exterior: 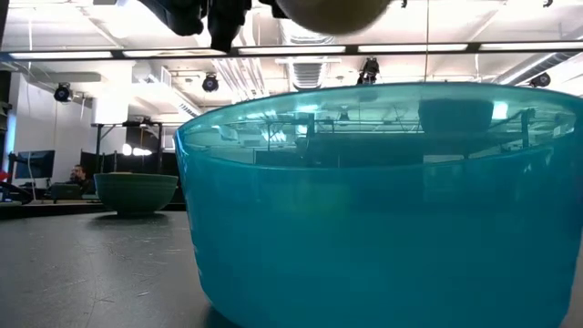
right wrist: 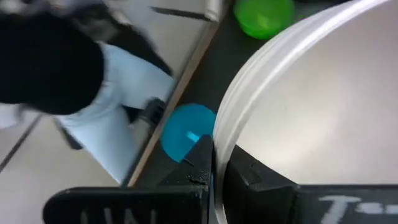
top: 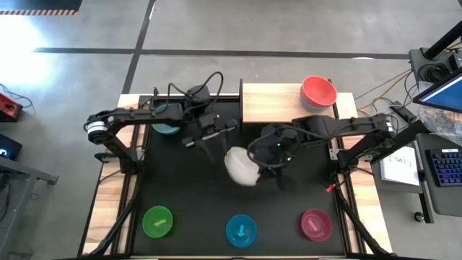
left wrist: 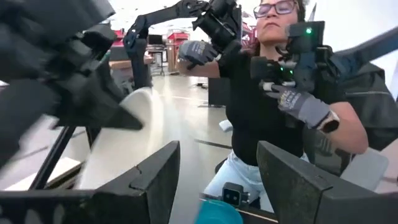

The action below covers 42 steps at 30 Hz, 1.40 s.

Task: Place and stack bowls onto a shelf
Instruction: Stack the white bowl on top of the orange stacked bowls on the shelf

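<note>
Right hand grips white bowl (tilted); left hand open.

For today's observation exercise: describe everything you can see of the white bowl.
The white bowl is small, round, smooth and plastic-looking, with a thin rim. It is off the black table, tilted on its side above the middle. The right gripper is shut on its rim, one finger on each side of the wall. The left gripper is open beside it, not touching.
</note>
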{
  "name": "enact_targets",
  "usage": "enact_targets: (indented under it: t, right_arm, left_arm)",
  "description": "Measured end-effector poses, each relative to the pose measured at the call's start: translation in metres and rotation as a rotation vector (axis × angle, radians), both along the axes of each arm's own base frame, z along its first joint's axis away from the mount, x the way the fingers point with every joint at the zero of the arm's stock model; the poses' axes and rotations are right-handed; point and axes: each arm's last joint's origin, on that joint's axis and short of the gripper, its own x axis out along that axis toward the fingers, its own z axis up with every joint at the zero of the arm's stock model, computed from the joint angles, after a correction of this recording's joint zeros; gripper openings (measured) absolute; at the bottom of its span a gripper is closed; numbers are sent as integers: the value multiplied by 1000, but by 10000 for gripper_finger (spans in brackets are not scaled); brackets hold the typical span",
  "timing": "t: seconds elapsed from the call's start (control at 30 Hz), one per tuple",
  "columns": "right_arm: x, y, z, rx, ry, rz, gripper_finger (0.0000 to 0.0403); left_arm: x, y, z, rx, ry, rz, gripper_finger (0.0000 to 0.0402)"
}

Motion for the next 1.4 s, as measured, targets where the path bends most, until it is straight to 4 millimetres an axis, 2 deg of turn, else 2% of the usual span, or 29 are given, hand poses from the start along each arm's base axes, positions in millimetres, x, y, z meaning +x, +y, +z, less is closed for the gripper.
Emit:
enact_targets:
  t: [0.2,0.57,0.8,0.93,1.1,1.4]
  right_arm:
    - [-26,-26,11,-93,69,-219,8]
    - [-71,-107,14,-620,244,-855,8]
    - [-87,-149,14,-569,317,-1127,8]
    - [-97,-170,13,-632,363,-1274,8]
    - [-105,-188,11,-608,404,-1333,8]
    - [-104,-197,-3,-578,516,-1284,8]
  left_arm:
    - [-2,10,0,-12,28,29,197]
    - [-4,17,0,-14,30,57,197]
    - [-5,19,0,-24,51,64,197]
    - [-5,20,0,-24,50,68,197]
    - [-6,24,2,-22,44,79,197]
    - [-11,38,8,-8,11,121,197]
